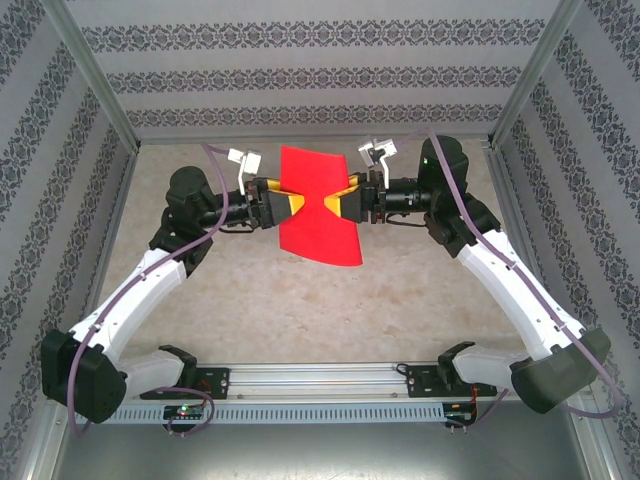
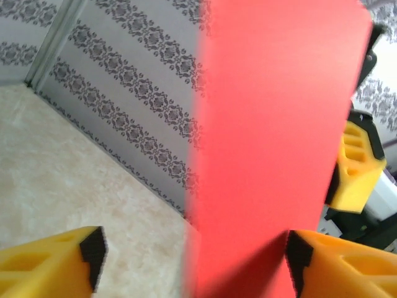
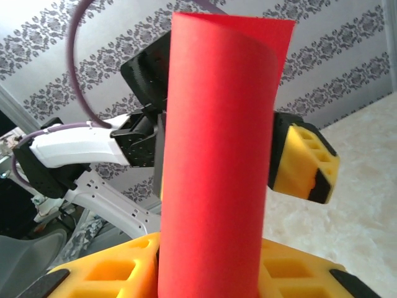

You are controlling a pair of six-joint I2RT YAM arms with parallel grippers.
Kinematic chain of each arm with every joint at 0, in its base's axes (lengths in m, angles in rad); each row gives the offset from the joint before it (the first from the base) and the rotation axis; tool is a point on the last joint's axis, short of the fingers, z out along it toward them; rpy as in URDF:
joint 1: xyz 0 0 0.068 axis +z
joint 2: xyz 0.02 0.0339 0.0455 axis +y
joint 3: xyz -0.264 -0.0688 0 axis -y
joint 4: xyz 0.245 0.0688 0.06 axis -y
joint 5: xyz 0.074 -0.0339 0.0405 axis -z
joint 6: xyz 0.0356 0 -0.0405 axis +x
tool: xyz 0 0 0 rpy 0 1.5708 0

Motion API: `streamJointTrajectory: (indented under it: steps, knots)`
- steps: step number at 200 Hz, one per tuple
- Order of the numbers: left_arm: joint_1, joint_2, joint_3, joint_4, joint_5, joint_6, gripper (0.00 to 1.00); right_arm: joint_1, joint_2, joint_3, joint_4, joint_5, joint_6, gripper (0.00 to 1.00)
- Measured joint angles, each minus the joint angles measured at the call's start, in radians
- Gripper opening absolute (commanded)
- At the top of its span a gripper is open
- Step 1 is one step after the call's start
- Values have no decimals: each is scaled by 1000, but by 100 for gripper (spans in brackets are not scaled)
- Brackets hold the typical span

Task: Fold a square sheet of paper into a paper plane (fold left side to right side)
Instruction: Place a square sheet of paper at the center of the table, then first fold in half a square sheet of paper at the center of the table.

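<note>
Holding the paper [image 1: 318, 205] up above the desk [image 1: 300, 300] between my arms, my right pincer [image 1: 338, 204] clenched on its right edge and my left pincer [image 1: 288, 206] gaping wide around its left, I should keep edges aligned before creasing.

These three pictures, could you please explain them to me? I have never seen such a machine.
Two robot arms stand on a table inside a walled booth. Each arm ends in a two-finger tool with yellow pads. One picture looks down from above and behind; the other two come from a small camera on each wrist. The left tool and the right tool meet from opposite sides at a red square sheet of paper, which is lifted off the table and curved. The right tool pinches the paper between its pads. The left tool's fingers stand apart, the paper between them.
</note>
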Motion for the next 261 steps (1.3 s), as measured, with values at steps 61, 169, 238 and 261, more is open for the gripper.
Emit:
streamJointTrajectory:
  steps: [61,169,238,261]
  knots:
    - [-4,1,-29,1,-41,26,5,-86,2,-7,-91,158,-23,62]
    - [64,463,85,-422,-241,197,0,-156,173,-131,-252,605,-64,89]
    - [110,690,171,-570,-304,286,0,-93,448,-225,-82,576,102,13]
    - [115,690,187,-601,-312,304,0,-69,542,-224,-33,576,138,12]
